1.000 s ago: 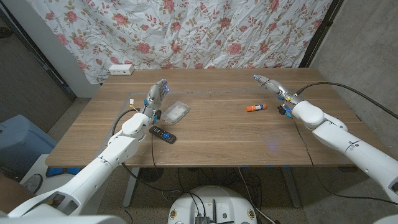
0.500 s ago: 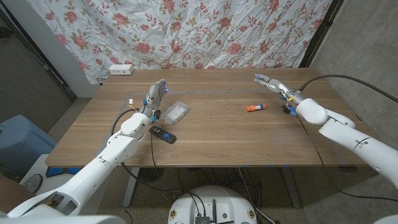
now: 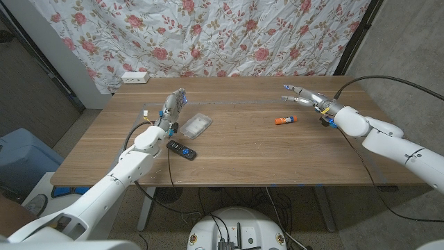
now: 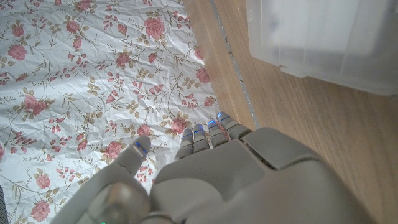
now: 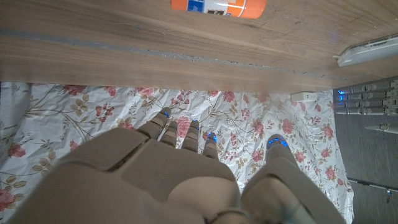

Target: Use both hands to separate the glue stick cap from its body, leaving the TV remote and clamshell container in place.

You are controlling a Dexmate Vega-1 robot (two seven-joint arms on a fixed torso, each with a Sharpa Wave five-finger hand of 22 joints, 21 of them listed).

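glue stick [image 3: 285, 120] apart from remote [image 3: 181, 148], container [image 3: 196, 124]

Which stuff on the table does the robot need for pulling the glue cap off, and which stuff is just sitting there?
Needed for the job:
glue stick
left hand
right hand

Just sitting there, to be left alone:
TV remote
clamshell container
white power strip at the table's far edge

Even soft light (wrist foregrounds blurred)
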